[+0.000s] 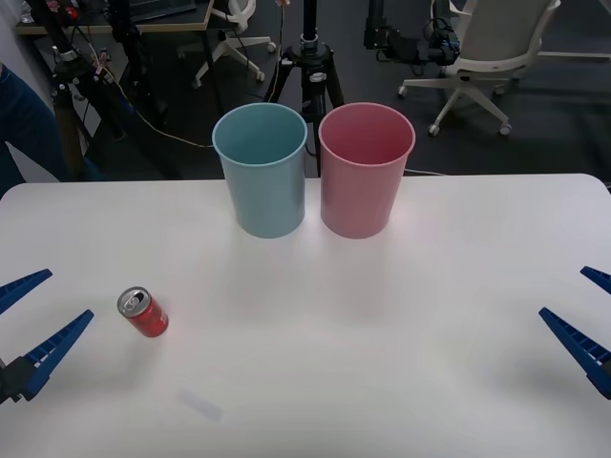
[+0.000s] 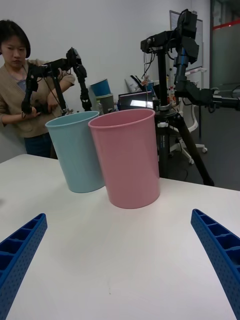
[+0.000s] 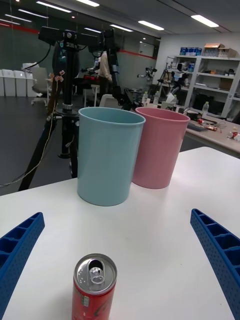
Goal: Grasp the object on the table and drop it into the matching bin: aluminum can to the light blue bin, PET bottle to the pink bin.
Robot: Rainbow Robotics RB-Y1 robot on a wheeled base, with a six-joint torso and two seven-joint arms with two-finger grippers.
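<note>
Looking from the front view, the aluminum can (image 1: 143, 313) stands upright on the table (image 1: 401, 363) near its left edge, not yet grasped. The light blue bin (image 1: 261, 172) and the pink bin (image 1: 366, 172) stand side by side near the far edge. The left gripper (image 1: 31, 324) waits well above the table, short of the can, jaws spread; the right gripper (image 1: 584, 320) is parked at the right edge, jaws also spread.

In the right wrist view, both bins look nearly touching.

In the left wrist view, the can appears between the open fingers (image 3: 17, 250), with the blue bin behind it. I judge that grasping, carrying and dropping all remain.
</note>
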